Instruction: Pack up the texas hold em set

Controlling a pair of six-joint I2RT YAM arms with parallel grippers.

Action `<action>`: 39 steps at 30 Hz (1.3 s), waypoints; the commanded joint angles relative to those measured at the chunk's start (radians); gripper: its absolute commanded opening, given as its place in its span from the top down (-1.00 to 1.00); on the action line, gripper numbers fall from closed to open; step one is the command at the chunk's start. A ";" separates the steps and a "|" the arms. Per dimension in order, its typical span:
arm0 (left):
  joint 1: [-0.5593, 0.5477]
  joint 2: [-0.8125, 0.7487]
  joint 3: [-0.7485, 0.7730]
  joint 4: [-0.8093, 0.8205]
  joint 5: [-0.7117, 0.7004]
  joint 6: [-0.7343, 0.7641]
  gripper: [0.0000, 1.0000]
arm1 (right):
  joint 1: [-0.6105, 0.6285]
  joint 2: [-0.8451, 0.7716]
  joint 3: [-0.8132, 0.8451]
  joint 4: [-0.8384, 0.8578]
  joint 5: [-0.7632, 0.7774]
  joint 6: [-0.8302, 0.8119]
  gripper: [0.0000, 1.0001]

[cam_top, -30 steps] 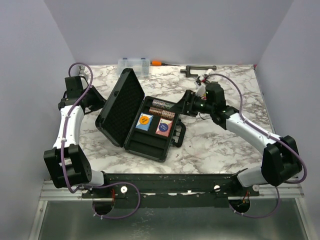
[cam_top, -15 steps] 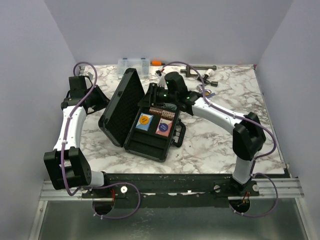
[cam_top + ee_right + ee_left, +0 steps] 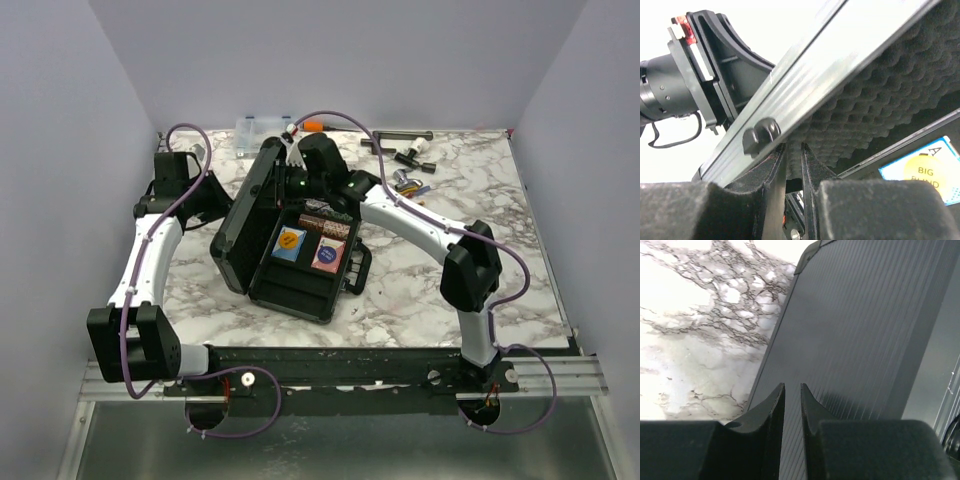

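Poker case [image 3: 296, 287] sits open mid-way across the marble table [image 3: 420, 290], its foam-lined lid [image 3: 248, 215] tilted steeply up at left. Chip rolls [image 3: 325, 215], a blue deck [image 3: 287, 252] topped by an orange "Big Blind" disc [image 3: 291, 240] and a red deck [image 3: 328, 255] lie in the base. Left gripper [image 3: 790, 390], fingers nearly together and empty, sits against the lid's ribbed back. Right gripper [image 3: 793, 150], fingers likewise almost closed, meets the lid's metal rim; whether it pinches is unclear.
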 commanded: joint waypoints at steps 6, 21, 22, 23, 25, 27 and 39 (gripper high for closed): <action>-0.113 -0.033 0.007 -0.038 -0.028 0.053 0.62 | 0.006 -0.026 -0.004 -0.091 0.066 -0.050 0.59; -0.321 -0.019 -0.017 -0.033 -0.084 0.040 0.62 | 0.006 -0.221 -0.286 -0.093 0.140 -0.033 0.60; -0.332 -0.021 -0.023 -0.028 -0.087 0.035 0.62 | 0.006 -0.234 -0.306 -0.093 0.140 -0.032 0.60; -0.342 -0.022 -0.033 -0.025 -0.093 0.031 0.62 | 0.006 -0.245 -0.324 -0.096 0.142 -0.031 0.60; -0.361 -0.029 -0.044 -0.018 -0.106 0.023 0.62 | 0.006 -0.274 -0.360 -0.103 0.155 -0.030 0.60; -0.380 -0.037 -0.053 -0.013 -0.114 0.015 0.62 | 0.006 -0.303 -0.399 -0.106 0.170 -0.026 0.60; -0.511 -0.024 -0.120 0.044 -0.151 -0.047 0.62 | 0.006 -0.427 -0.587 -0.113 0.208 -0.006 0.61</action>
